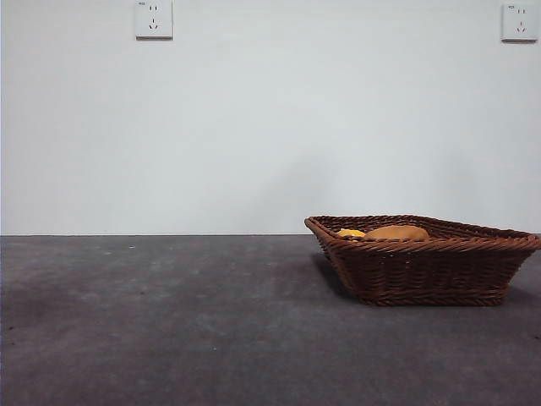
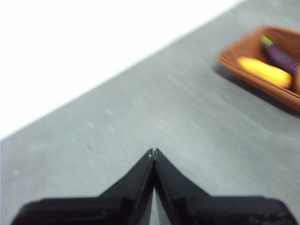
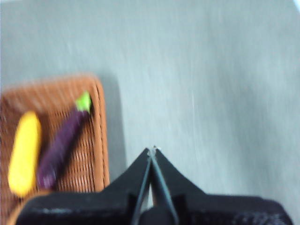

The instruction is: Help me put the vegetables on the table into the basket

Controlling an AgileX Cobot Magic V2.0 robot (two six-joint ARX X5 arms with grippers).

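Two white wall sockets (image 1: 154, 19) sit high on the pale wall (image 1: 254, 127) behind the counter (image 1: 169, 321). The grey, faintly mottled counter around the basket (image 1: 423, 271) carries nothing else in the front view, and nothing stands between either hand and the basket.

The basket is dark brown woven wicker, shallow, with flared sides and a braided rim. In the front view a tan potato (image 1: 397, 233) and a bit of yellow corn (image 1: 351, 232) show just above its rim. The right wrist view shows the corn and the purple eggplant (image 3: 63, 143) lying side by side inside the basket, the eggplant's green stem toward a corner of the rim. The left wrist view, blurred, shows the same pair in the basket, with an orange-tan edge beside them that is too cut off to name surely. All three vegetables lie in the basket.

The left hand (image 2: 153, 151) hangs above bare counter, well apart from the basket, which lies ahead of it and off to one side. Its jaws are pressed together at the tips and hold nothing.

The right hand (image 3: 152, 149) hangs above bare counter just beside the basket's rim, with the eggplant the nearest vegetable to it. Its jaws too meet at the tips, empty, touching nothing. Neither arm shows in the front view.
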